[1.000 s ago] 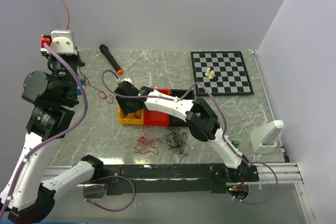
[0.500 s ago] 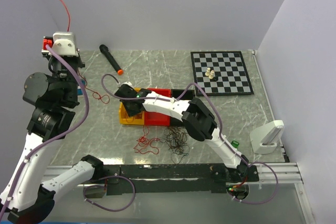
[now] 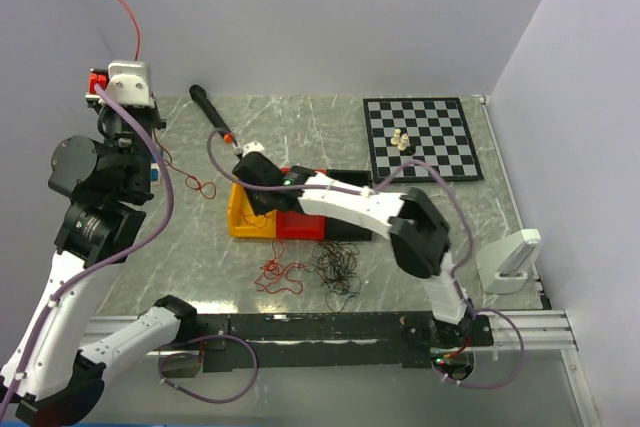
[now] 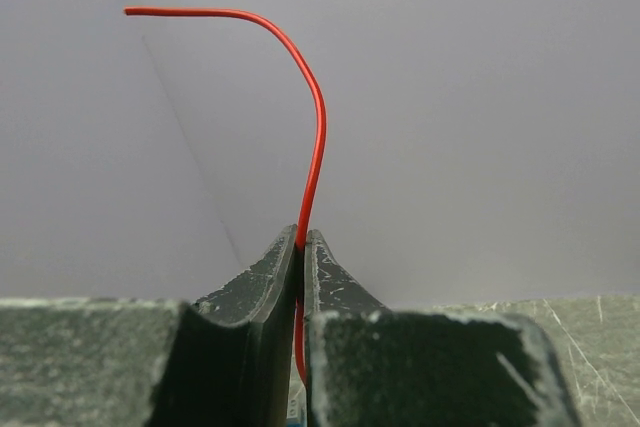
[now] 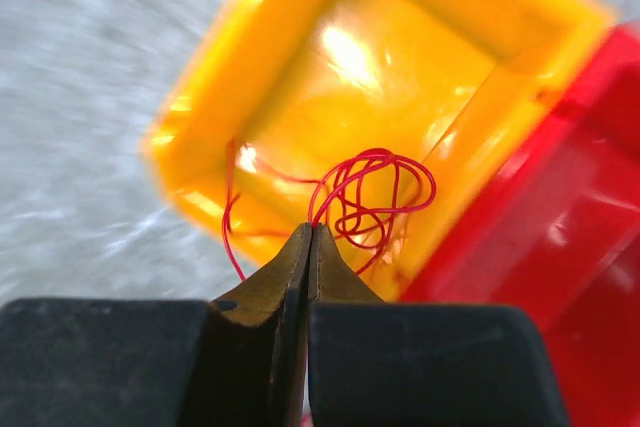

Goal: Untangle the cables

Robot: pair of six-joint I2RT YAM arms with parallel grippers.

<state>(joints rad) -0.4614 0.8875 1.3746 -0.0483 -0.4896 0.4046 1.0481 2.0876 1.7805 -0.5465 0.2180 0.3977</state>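
My left gripper (image 4: 302, 237) is raised at the far left (image 3: 136, 59) and shut on a thin red cable (image 4: 312, 137). That cable rises from the jaws and bends left against the wall (image 3: 128, 9). My right gripper (image 5: 311, 229) is shut on a curly red cable (image 5: 375, 192) over the yellow bin (image 5: 480, 37). In the top view it hangs above that bin (image 3: 240, 219). Loose on the table lie a red tangle and a black tangle.
A red bin (image 3: 300, 225) adjoins the yellow one. A chessboard (image 3: 420, 137) with pale pieces (image 3: 400, 141) lies at the back right. A black marker with an orange tip (image 3: 212, 112) is at the back left, a white device (image 3: 510, 259) at the right edge.
The right gripper has shut on the red cable in the yellow bin, and its elbow has swung right. The left gripper with its red cable has shifted slightly right.
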